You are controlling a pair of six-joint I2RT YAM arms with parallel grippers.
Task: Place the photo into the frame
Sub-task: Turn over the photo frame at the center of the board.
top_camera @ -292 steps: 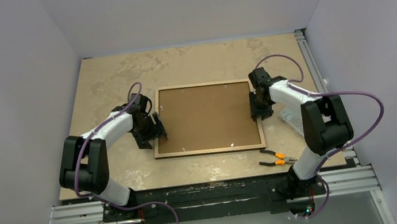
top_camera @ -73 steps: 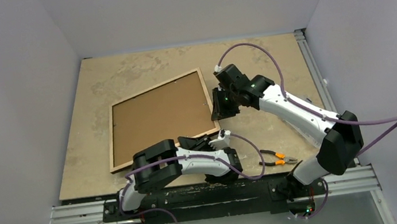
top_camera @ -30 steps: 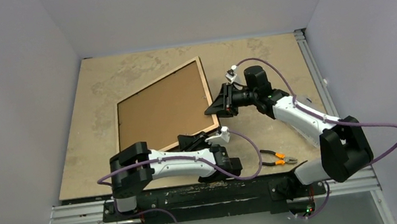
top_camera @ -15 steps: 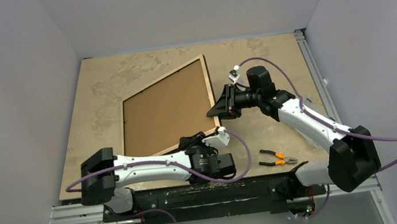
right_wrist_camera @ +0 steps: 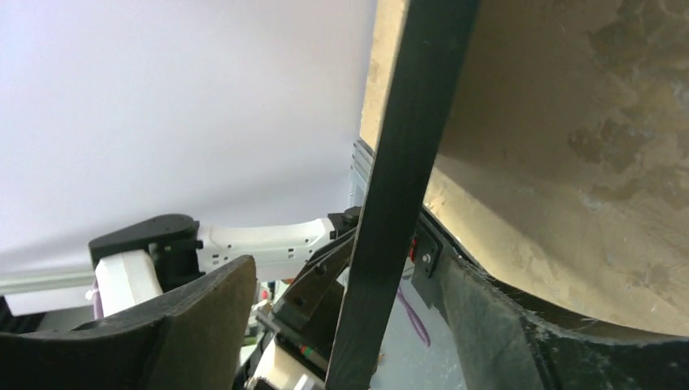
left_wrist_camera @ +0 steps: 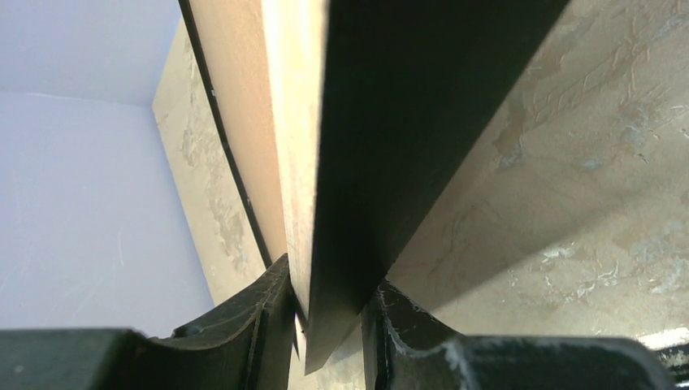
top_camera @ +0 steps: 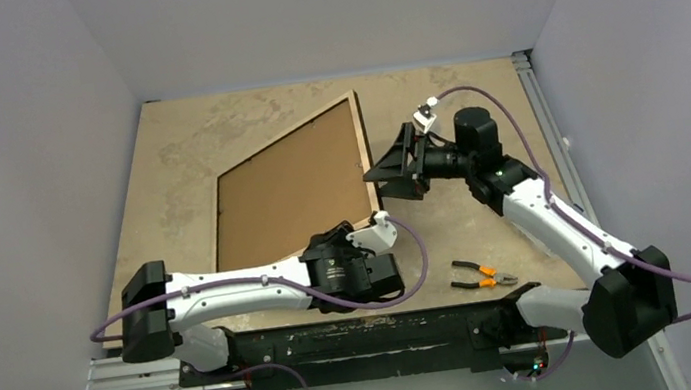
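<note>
Frame (top_camera: 285,137): thin-railed, light wood back turned to the overhead camera, black front facing away; tipped up off the table (top_camera: 470,98) at its near right side, left side lower.
Backing board (top_camera: 286,193): brown, filling the back of the frame.
Left gripper (top_camera: 334,254): at the frame's near rail; the wrist view showed both fingers (left_wrist_camera: 260,313) pressed against that rail, one on the wood side and one on the black side, clamped on it.
Right gripper (top_camera: 391,174): just beside the frame's right rail; jaws stood wide apart with the black rail running between them, apparently touching neither finger (right_wrist_camera: 203,317).
Frame's far edge: whether it rested on the table could not be told from these views.
Pliers (top_camera: 482,279): orange-handled, flat on the table near its front edge, right of the left gripper, well apart from the frame.
</note>
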